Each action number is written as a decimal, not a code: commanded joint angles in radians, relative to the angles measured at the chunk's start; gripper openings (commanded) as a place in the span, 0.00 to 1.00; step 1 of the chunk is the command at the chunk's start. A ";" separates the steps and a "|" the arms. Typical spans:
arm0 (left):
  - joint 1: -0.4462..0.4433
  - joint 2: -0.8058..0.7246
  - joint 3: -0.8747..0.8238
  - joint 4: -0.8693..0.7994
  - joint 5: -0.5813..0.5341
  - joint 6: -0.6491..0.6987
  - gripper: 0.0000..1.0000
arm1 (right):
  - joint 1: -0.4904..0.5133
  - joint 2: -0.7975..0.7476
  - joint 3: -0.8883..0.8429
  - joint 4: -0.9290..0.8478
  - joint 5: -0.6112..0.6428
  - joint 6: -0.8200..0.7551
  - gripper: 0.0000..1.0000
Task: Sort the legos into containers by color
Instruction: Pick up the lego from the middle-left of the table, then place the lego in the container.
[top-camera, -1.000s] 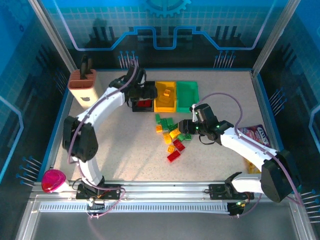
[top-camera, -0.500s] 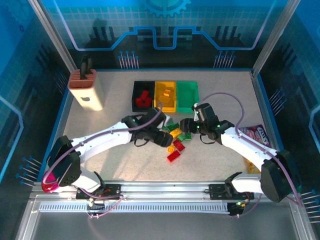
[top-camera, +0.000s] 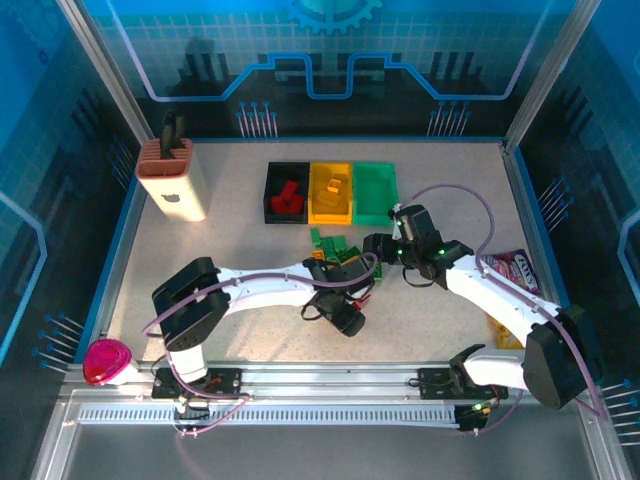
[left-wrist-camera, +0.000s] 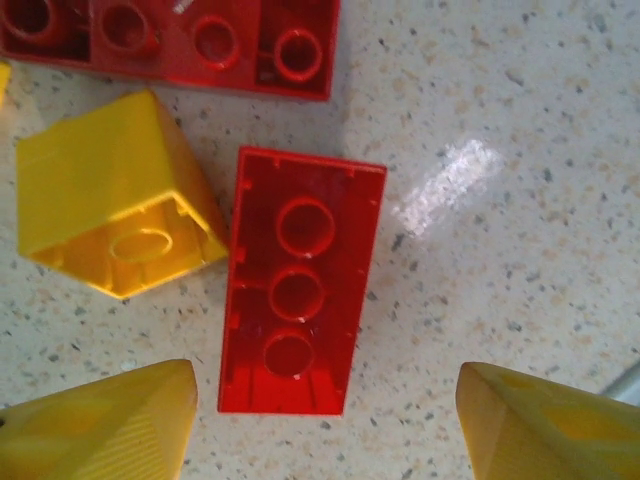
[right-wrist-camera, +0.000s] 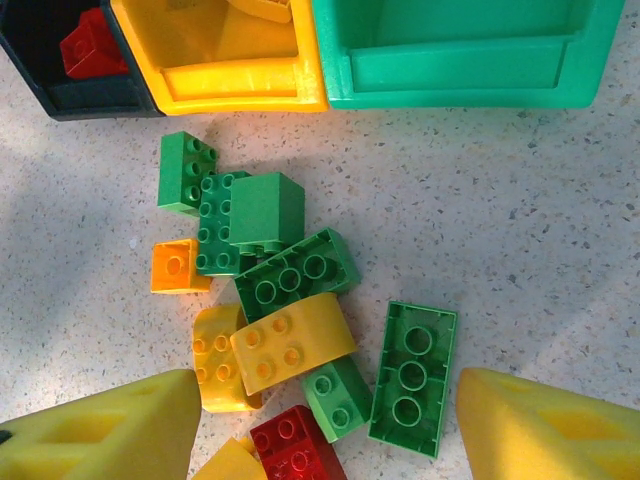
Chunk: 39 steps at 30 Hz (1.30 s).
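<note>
Looking down past my left hand (left-wrist-camera: 325, 432), I see its yellow fingers (left-wrist-camera: 105, 430) spread wide. A red brick (left-wrist-camera: 300, 312) lies hollow side up between them, nearer the left finger and touching neither. Ahead and to the left, a yellow brick (left-wrist-camera: 115, 205) sits tipped up against the red one's side, and further ahead lies a longer red piece (left-wrist-camera: 170, 45). The left arm (top-camera: 260, 285) reaches low across the surface (left-wrist-camera: 520, 230) with its elbow folded back near its base.

My right hand (right-wrist-camera: 325, 432) is spread too and holds nothing. It hangs over the pile of legos (right-wrist-camera: 280, 300). A flat green brick (right-wrist-camera: 413, 375) lies hollow side up just ahead, toward the right finger. A small green brick (right-wrist-camera: 335, 400) and a curved yellow brick (right-wrist-camera: 290, 345) lie beside it. Beyond the pile, the black bin (right-wrist-camera: 90, 100), yellow bin (right-wrist-camera: 240, 85) and green bin (right-wrist-camera: 460, 70) stand side by side. Far off to the left stands a beige block (top-camera: 172, 185).
</note>
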 joint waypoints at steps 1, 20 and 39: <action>-0.004 0.020 0.048 -0.031 -0.040 0.038 0.68 | -0.015 -0.032 -0.015 -0.010 -0.002 0.012 0.69; -0.009 0.030 0.062 -0.049 -0.126 0.037 0.27 | -0.028 -0.027 -0.036 0.021 -0.019 0.014 0.69; 0.562 -0.389 -0.015 0.186 -0.021 -0.157 0.28 | -0.058 -0.028 -0.085 0.077 -0.076 0.045 0.68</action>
